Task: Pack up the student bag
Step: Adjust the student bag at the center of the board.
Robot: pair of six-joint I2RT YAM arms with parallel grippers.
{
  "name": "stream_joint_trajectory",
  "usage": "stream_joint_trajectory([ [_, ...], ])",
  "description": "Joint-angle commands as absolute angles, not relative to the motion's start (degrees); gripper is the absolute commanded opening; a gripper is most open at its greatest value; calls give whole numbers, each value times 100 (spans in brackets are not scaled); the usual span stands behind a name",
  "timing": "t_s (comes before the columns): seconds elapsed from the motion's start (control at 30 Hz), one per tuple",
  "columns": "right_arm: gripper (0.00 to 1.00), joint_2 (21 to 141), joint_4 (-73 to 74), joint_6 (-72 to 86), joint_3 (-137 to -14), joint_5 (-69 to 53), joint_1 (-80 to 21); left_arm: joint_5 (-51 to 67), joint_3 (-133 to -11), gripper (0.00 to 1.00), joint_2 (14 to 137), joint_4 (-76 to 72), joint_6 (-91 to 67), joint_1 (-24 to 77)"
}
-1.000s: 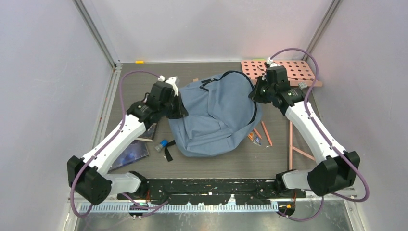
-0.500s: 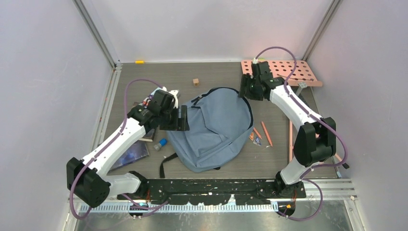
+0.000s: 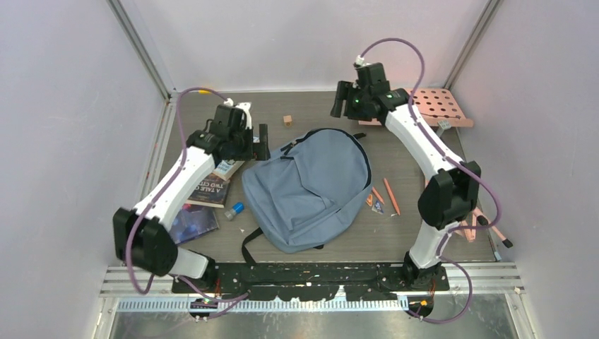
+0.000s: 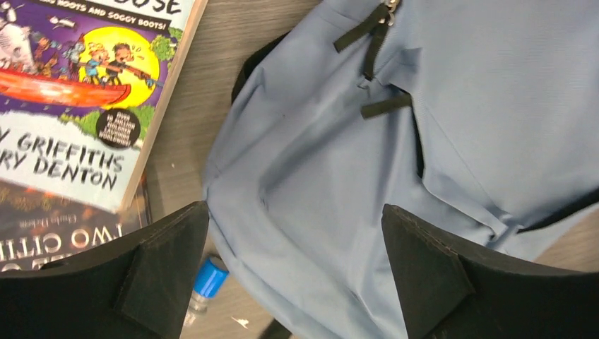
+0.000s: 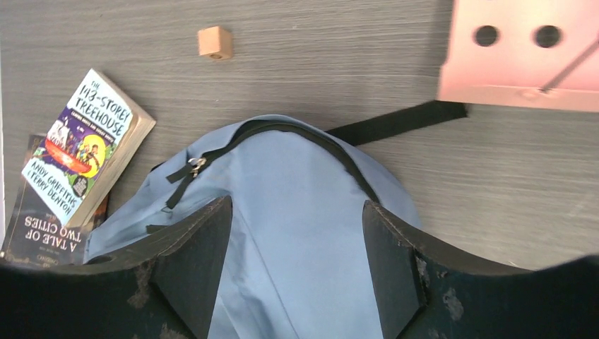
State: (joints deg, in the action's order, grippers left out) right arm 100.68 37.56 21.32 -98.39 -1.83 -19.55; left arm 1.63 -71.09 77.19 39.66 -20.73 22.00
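Student bag: the student bag (image 3: 311, 187) is being shown lying flat on the tabletop (image 3: 332, 244) at the centre of the overhead frame, front pocket up, its main zipper appearing closed.
Risk, zipper: the small zipper pull (image 5: 194, 167) is being judged easy to miss. A tug from one side alone is likely to drag or bunch the soft fabric rather than open it.
Risk, clutter: the Treehouse book (image 5: 88, 145) is being seen just beside the bag's upper-left edge, and a blue-capped tube (image 4: 206, 277) near its left side. Either is being exposed to a knock, the tube to rolling.
Left arm (image 3: 176, 191): is being held stretched toward the upper left of the overhead frame, wrist bent down. The left pincer (image 4: 294, 212) is being held spread wide above the bag's edge, nothing pinched.
Right arm (image 3: 424, 152): is being held reaching to the upper middle, elbow raised. The right pincer (image 5: 297, 208) is being held spread above the bag's top, apart from it, empty.
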Motion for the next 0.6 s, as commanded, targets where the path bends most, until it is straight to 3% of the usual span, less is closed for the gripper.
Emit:
stream_joint_trajectory([
  [0.0, 73, 10655, 4245, 2161, -10396, -410, -2359, 922, -7643, 95, 8561, 3714, -1339, 1946],
  [0.13, 72, 11169, 4485, 2332, -10823, -612, -2643, 1148, -7850, 90, 9013, 3909, -952, 1815],
  [0.57, 66, 12224, 5208, 2526, -12053, -781, -3032, 2449, -7505, 48, 9498, 4085, -862, 1686],
])
